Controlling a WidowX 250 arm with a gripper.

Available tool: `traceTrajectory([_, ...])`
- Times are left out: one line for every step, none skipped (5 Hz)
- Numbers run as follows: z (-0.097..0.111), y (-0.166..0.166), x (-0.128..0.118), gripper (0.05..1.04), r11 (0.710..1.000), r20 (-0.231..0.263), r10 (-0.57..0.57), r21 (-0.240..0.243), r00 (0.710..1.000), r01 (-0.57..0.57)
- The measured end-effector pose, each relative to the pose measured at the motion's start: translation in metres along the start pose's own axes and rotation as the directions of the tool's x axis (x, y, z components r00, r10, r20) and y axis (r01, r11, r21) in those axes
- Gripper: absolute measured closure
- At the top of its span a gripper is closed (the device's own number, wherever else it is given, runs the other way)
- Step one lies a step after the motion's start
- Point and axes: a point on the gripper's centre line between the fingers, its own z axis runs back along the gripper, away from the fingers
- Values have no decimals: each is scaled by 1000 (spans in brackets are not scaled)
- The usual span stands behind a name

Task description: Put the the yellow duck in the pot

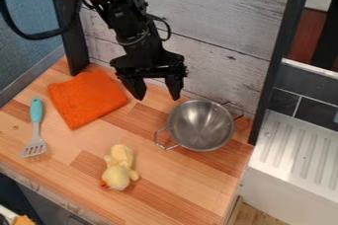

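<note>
Duck (117, 173), yellow and soft-looking, lying on the wooden worktop (168, 194) toward seven o'clock in the camera view, twelve being the top edge. Orange bill pointed to about seven; duck well apart from the pot and outside it. Metal pot (201, 126) sits upright at about eight o'clock's opposite, two from the duck; its inside bare metal, wire handles out at two and eight. Black arm (135, 26) enters from eleven, gripper (157, 97) hanging down between ten and eleven o'clock of the pot, near its rim in the view but not over its bowl. Jaws spread wide, a broad gap between the tips, nothing held. Orange cloth (86, 99), flat, at eleven from the duck. Spatula (35, 129) at ten from the duck: turquoise handle toward twelve, slotted grey blade toward six. Pale plank-patterned wall (204, 26) behind, at twelve; blue surface (29, 54) at ten. Ridged metallic drainboard (297, 145) between three and four from the pot, beyond the worktop's edge, dark tiles (310, 91) above it toward three o'clock in the view.
</note>
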Motion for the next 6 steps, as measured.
traceTrajectory([-7, 2, -4, 83, 1000, -26, 11, 3, 1000, -11])
traceTrajectory([-6, 7, -11, 83, 999, -41, 33, 35, 999, -32])
traceTrajectory([15, 6, -17, 83, 989, 5, 45, 141, 999, -45])
traceTrajectory([33, 11, -30, 83, 971, 22, 74, 225, 997, -77])
traceTrajectory([35, 6, -56, 83, 946, -10, 59, 321, 998, -53])
traceTrajectory([33, 13, -80, 83, 929, -35, 79, 365, 996, -61])
